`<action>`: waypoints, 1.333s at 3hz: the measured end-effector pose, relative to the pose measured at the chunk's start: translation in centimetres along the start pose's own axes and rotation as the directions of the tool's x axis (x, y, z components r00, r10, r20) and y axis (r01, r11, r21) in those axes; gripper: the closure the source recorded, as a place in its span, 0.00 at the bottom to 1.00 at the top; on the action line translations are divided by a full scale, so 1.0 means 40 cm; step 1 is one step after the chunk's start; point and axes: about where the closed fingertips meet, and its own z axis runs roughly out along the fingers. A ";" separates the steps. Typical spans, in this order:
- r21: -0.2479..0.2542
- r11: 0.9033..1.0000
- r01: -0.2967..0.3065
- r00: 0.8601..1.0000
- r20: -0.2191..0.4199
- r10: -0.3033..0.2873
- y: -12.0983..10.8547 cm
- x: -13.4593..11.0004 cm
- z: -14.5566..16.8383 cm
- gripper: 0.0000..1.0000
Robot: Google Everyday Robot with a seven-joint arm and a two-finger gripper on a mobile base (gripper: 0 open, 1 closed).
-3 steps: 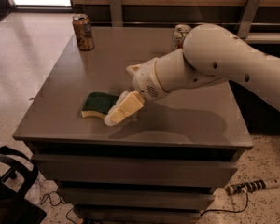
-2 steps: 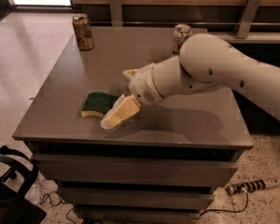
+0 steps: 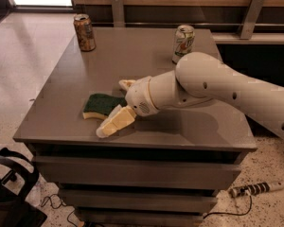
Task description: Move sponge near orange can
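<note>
- Tool [image 3: 112, 107] down at bench [image 3: 189, 136] level now, lower and further toward the front-left than a second ago.
- Released: fingers [image 3: 116, 123] spread, one past the far side of the sponge [image 3: 99, 103], one on the near side, with the sponge's right end in between.
- No shift in sponge across the frames: same spot on the front-left part of the bench, flat, green face up.
- Can't tell whether fingers touch the foam yet.
- Reads as end of approach, just ahead of the clench; no grasp and no transport so far.
- Orange can [image 3: 84, 32] upright near the far-left corner, well apart from sponge, so the whole move outstanding.
- White-green can [image 3: 183, 43] upright on the far side, right of centre, beyond the arm [image 3: 213, 79]; not the target.
- Next, by judgement: clench on the foam, lift a little, carry toward far-left, set down just beside orange can.
- Risks: soft foam squashing or slipping out of a shallow pinch; near finger close to the bench's front edge; knocking orange can over on arrival.
</note>
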 end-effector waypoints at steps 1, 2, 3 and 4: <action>-0.002 1.000 0.004 1.000 -0.002 -0.004 0.002 -0.004 0.001 0.18; -0.005 1.000 0.006 1.000 -0.002 -0.006 0.006 -0.007 0.004 0.42; -0.007 1.000 0.008 1.000 -0.003 -0.008 0.009 -0.009 0.007 0.64; -0.010 1.000 0.011 1.000 -0.003 -0.011 0.012 -0.012 0.010 0.88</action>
